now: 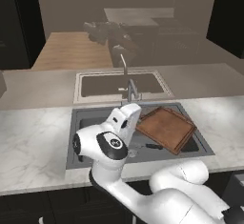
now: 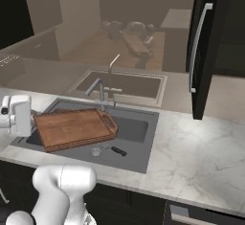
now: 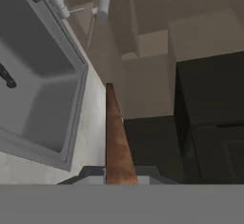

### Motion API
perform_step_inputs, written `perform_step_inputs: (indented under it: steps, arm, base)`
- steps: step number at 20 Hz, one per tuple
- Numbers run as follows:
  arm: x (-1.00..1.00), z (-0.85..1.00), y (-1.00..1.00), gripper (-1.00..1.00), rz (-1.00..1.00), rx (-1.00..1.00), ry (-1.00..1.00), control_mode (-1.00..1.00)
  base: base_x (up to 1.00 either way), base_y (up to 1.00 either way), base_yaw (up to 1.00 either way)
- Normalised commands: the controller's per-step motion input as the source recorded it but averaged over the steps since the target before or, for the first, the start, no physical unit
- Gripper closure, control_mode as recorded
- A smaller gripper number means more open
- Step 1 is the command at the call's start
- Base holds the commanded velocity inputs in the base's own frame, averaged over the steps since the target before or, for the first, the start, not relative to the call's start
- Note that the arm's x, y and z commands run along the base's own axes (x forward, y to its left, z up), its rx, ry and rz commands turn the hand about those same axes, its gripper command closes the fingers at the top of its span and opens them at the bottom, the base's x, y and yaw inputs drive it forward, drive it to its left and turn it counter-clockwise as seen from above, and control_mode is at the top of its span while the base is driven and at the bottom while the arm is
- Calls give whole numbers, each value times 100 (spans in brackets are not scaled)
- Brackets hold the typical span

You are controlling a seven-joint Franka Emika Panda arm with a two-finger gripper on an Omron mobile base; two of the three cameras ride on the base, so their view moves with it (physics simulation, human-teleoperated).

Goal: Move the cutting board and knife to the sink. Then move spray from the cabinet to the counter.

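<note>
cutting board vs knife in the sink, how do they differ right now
The cutting board is a broad reddish-brown wooden slab; the knife is small and slim with a black handle. The board sits tilted across the sink, its edge clamped in the gripper; the knife lies flat on the basin floor, untouched. Both are over or inside the basin.

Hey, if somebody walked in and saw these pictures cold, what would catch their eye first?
Probably the reddish-brown cutting board, tilted over the grey sink with the white arm's gripper shut on its edge. Next, the small black-handled knife lying on the basin floor near the front wall, and the tall dark cabinet door standing open at the right.
</note>
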Motion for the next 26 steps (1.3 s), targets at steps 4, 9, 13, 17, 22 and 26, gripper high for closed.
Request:
perform_step_inputs:
  steps: [4,9,13,17,22,26]
  arm:
    - [47,-3,4,100,-6,0,2,-100]
    - [30,0,-4,100,0,3,0,-100]
    - [18,-3,-6,100,8,20,1,-100]
    - [26,-18,0,100,3,16,3,-100]
    - [18,-18,0,100,0,15,0,-100]
    - [26,-12,0,100,0,7,0,-100]
  base:
    - [0,0,0]
    - [0,0,0]
    - [0,0,0]
    - [0,0,0]
    - [0,0,0]
    - [0,0,0]
